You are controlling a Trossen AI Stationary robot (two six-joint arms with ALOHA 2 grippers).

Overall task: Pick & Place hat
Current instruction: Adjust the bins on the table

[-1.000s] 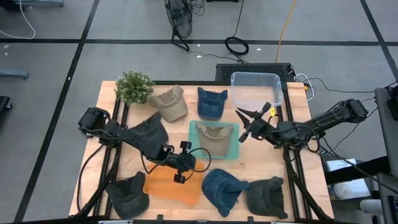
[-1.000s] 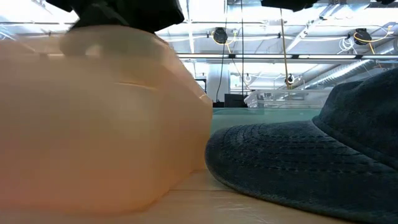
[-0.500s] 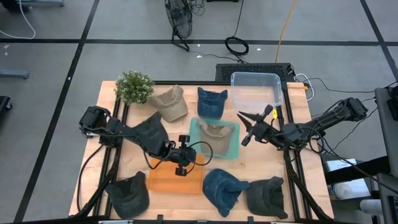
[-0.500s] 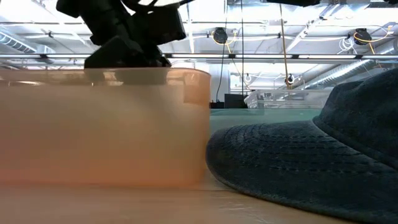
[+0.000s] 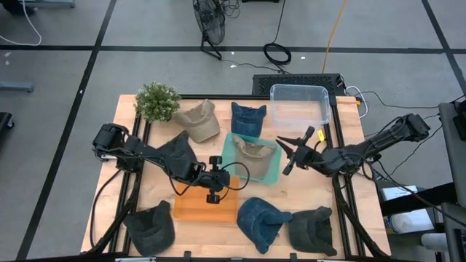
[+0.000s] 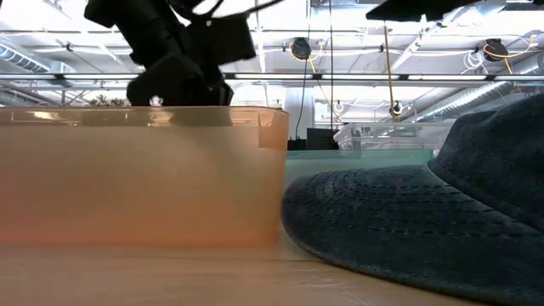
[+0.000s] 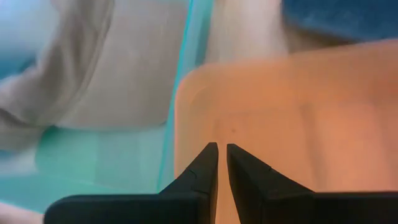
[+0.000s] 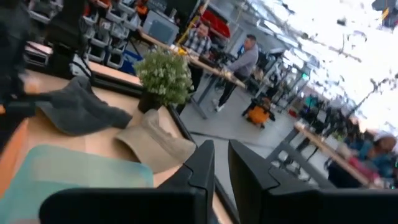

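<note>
I judge a grasping step is next: the orange bin (image 5: 206, 207) sits flat, empty, awaiting a hat — the nearest, a blue denim hat (image 5: 258, 217), lies just right of it. Left gripper (image 5: 212, 196) hangs over the bin's far rim, fingers nearly together, holding nothing. Right gripper (image 5: 289, 154), likewise shut and empty, waits beside the teal bin (image 5: 271, 177).

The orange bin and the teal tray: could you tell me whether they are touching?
Cannot tell. In the high view the orange bin sits close by the teal tray, with the left gripper hiding that corner.
</note>
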